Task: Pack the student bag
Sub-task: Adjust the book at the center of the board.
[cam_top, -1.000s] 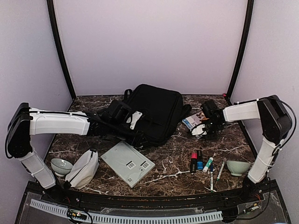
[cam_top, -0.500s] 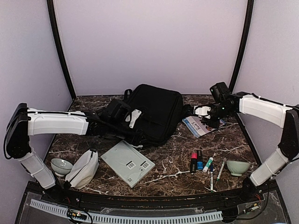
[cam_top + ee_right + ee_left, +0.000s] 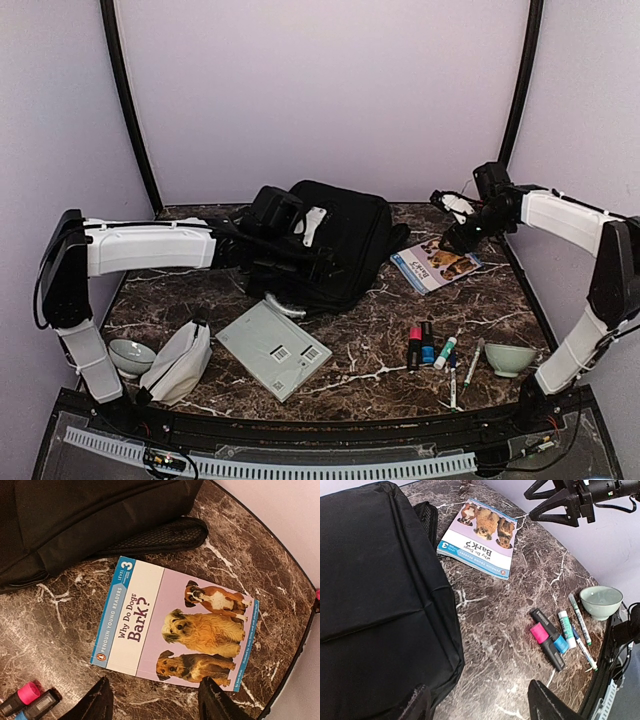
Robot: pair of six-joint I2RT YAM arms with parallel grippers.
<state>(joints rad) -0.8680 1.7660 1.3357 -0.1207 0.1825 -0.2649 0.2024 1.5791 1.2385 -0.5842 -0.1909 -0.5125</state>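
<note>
Right, my right gripper (image 3: 156, 700) hangs with jaws apart and empty above the dog book (image 3: 175, 625), which lies flat just beside the backpack (image 3: 355, 245). My left gripper (image 3: 480, 705), likewise spread and holding nothing, hovers over the bag's black panel. I'd take the book next, pinching a free edge rather than the flat cover. The backpack lies flat at the back middle of the table (image 3: 380, 340), its long axis running far to near and leaning left, grey loop (image 3: 283, 308) end towards me.
</note>
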